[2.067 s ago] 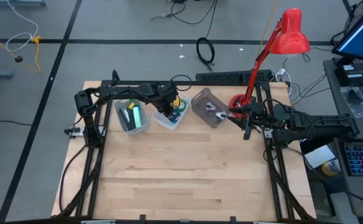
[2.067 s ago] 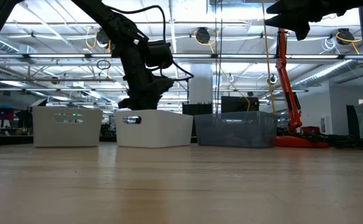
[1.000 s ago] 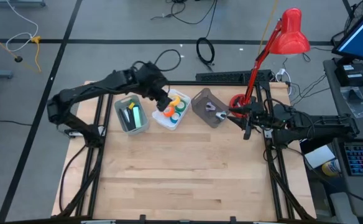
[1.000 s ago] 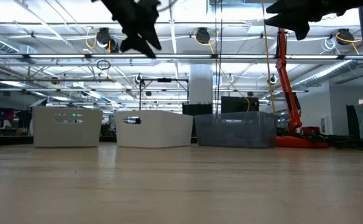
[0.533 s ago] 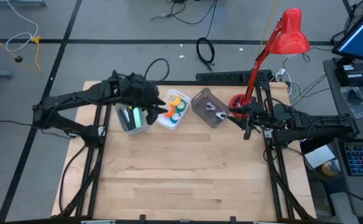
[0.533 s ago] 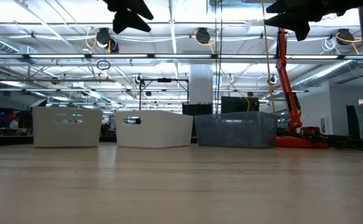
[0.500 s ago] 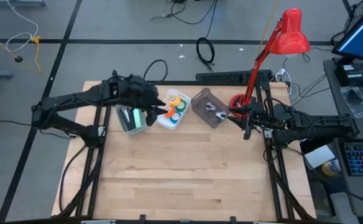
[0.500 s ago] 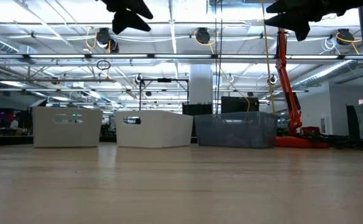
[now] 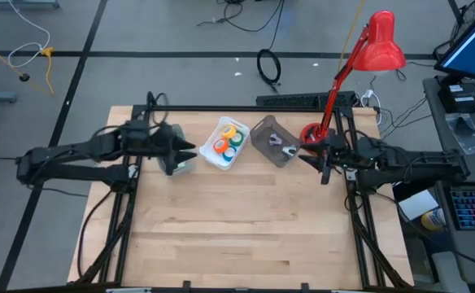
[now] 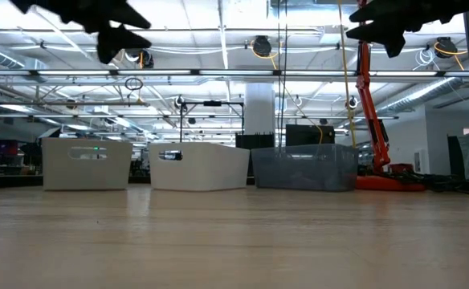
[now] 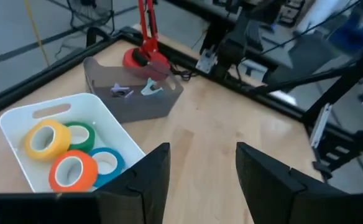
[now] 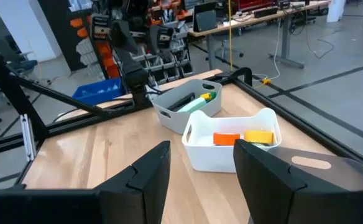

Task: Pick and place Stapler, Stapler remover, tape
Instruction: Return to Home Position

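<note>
I can see four small round tape rolls lying flat, holes up, in the white plastic bin (image 11: 76,101) at the far side of the wooden counter (image 9: 237,220). They are the yellow roll (image 11: 46,138), the green roll (image 11: 80,133), the orange roll (image 11: 69,172) and the blue roll (image 11: 108,163). They are smooth rings with pale middles.

The left pincer (image 9: 190,150) hangs high in the air just left of that bin, over the light grey bin (image 12: 188,116). Its two dark fingers are wide apart and hold nothing. So the tape lies to the right of it, and this arm is the nearer one. I think the arm only has to go home, away to the left.

The right pincer (image 9: 320,163) waits at the right edge, wide and empty too, beside the smoky see-through bin (image 11: 145,104). That bin has tiny claw-shaped stapler removers (image 11: 147,88). The light grey bin holds markers (image 12: 197,99).
</note>
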